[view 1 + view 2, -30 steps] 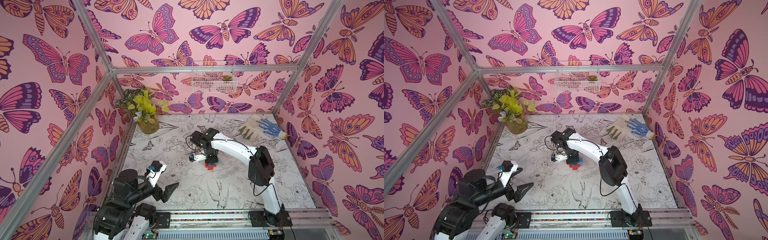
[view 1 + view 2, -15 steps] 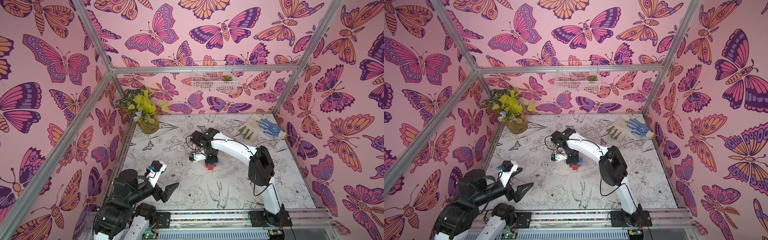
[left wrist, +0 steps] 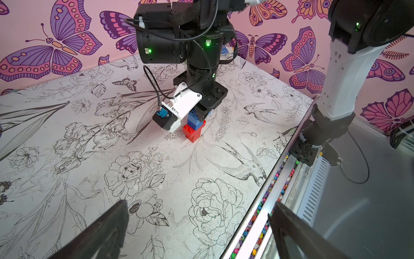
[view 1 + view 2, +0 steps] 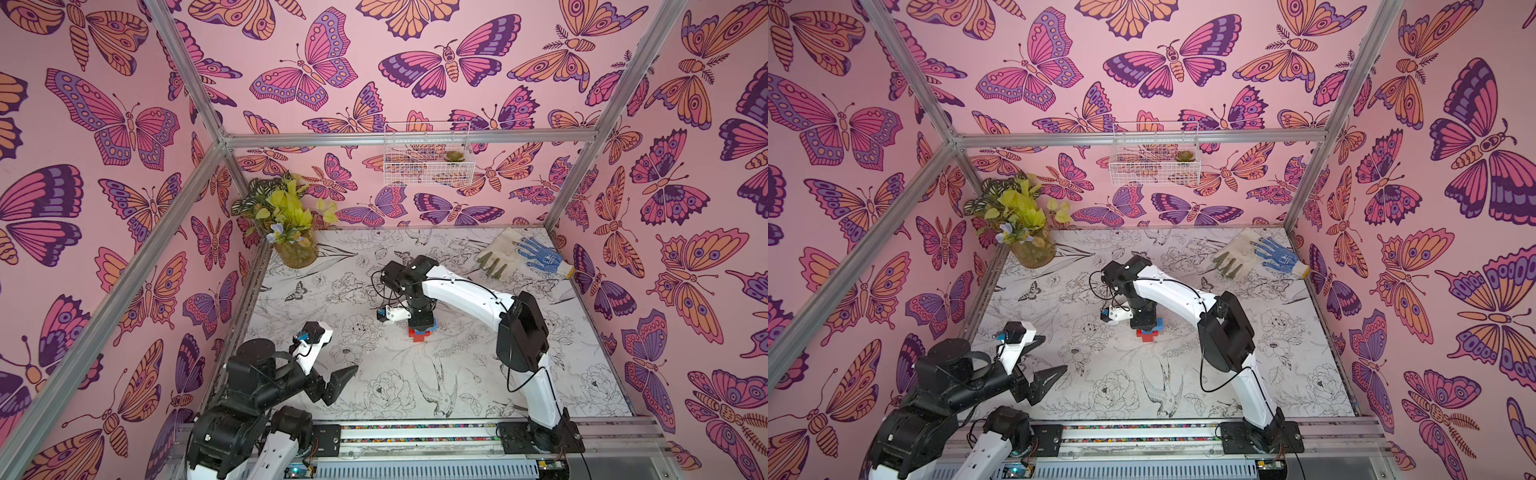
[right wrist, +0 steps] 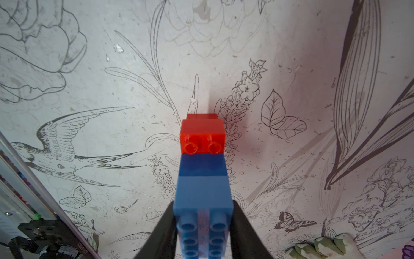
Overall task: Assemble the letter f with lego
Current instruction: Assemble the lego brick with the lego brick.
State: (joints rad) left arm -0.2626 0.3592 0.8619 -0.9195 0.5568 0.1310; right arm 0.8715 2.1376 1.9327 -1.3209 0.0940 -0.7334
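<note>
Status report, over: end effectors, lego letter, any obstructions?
Left end effector open, away from bricks. Right end effector shut on top blue studded plastic brick of upright red-and-blue lego stack on table. Nothing blocking.

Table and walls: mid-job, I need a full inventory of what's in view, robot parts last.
Lego stack: one, red below and blue on top, standing mid-table.
Plant: one, yellow-green, table's far left corner.
Gloves: two, one whitish, one blue, far right corner.
Wire basket: one, white, on the back wall, holding a small succulent.
Table: one, white with black floral print.
Left end effector: one, black, open and empty, near left.
Right end effector: one, black, closed on the stack's top blue brick.
</note>
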